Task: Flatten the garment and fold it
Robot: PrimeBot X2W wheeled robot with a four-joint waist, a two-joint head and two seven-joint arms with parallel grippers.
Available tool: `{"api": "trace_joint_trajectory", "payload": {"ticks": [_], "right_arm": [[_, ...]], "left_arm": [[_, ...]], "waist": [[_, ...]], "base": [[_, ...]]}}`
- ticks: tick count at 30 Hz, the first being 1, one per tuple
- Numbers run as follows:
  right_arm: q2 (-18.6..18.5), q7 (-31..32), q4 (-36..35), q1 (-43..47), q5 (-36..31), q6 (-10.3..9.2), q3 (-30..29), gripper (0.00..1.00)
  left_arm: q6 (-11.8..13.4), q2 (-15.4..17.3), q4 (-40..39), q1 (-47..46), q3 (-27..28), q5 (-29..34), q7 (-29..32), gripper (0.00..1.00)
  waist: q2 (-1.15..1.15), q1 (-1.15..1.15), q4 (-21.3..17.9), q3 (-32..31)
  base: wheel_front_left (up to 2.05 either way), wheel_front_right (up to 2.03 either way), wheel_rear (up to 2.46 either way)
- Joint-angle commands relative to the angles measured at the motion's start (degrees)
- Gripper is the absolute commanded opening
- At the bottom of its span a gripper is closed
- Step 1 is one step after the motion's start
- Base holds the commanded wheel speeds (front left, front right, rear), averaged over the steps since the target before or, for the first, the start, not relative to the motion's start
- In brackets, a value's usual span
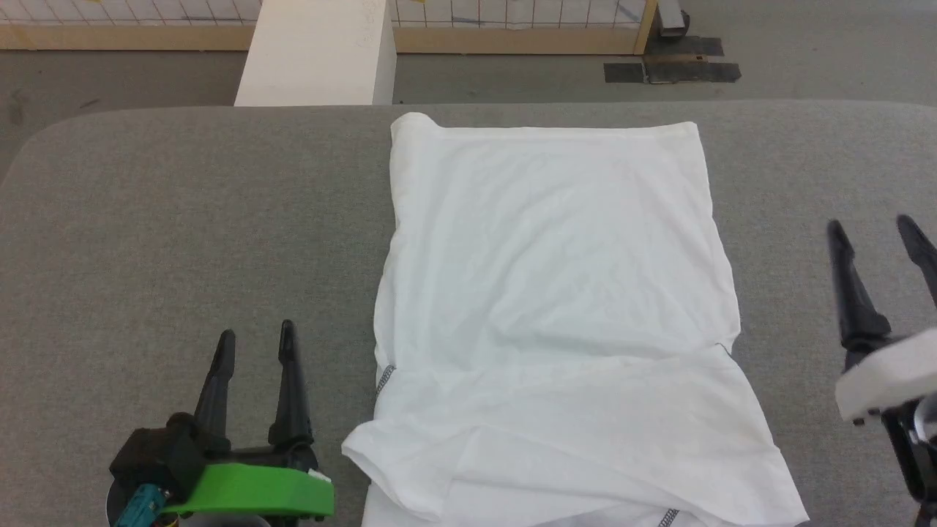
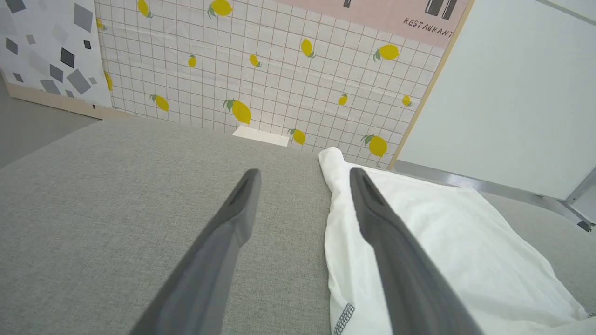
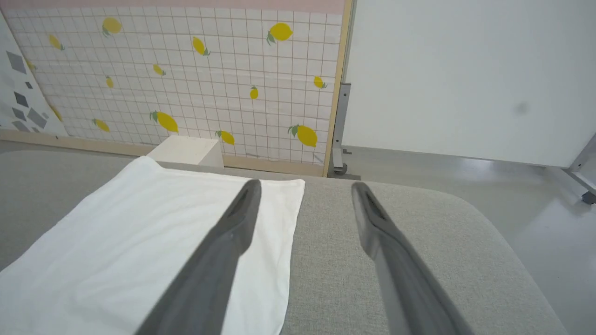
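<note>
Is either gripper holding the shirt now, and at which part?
Nothing is held. The left gripper and the right gripper stand open, one on either side of the garment.

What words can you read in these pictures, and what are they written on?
"RESTAURANT": dark capitals on the pink band above the lemon-patterned wall sheet, in the left wrist view.
The dark shapes above that word: cut off by the picture's edge, not readable.
The garment and the white box: no writing to be seen.

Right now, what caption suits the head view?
White garment, partly folded, lies on the grey table, flanked by the open left end effector and open right end effector, both empty.
</note>
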Motion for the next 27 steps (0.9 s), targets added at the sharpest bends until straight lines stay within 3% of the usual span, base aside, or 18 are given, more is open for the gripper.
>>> {"api": "trace_joint_trajectory", "payload": {"ticks": [1,7,12,20,27], "right_arm": [[2.3,-2.1,-1.7,2.9,-1.5,-0.09,-1.9,1.0],[7.1,-8.4,-3.5,10.7,-5.4,-0.09,-7.2,1.0],[7.7,-10.2,-3.8,10.7,-4.8,-0.09,-7.0,1.0],[7.7,-9.7,-6.9,5.5,-4.9,-0.09,-4.0,1.0],[7.7,-9.4,-8.9,1.4,-4.5,-0.09,-1.3,1.0]], "left_arm": [[0.2,0.1,-0.3,0.4,0.0,0.6,-0.4,1.0],[-0.9,-0.5,-1.4,-0.6,-0.8,0.1,-1.2,1.0],[-2.1,2.8,-2.4,-8.0,-1.1,2.6,2.6,1.0],[-8.3,10.7,-1.6,-34.7,-1.6,4.4,18.8,1.0],[-13.0,12.7,8.4,-56.4,-1.8,0.7,31.2,1.0]], "waist": [[0.0,0.0,-0.7,0.8],[0.0,0.0,-1.0,3.0],[0.0,0.0,-0.8,6.3],[0.0,0.0,-0.8,15.3],[0.0,0.0,-2.7,23.4]], "base": [[0.0,0.0,0.0],[0.0,0.0,0.0],[0.0,0.0,0.0],[0.0,0.0,0.0],[0.0,0.0,0.0]]}}
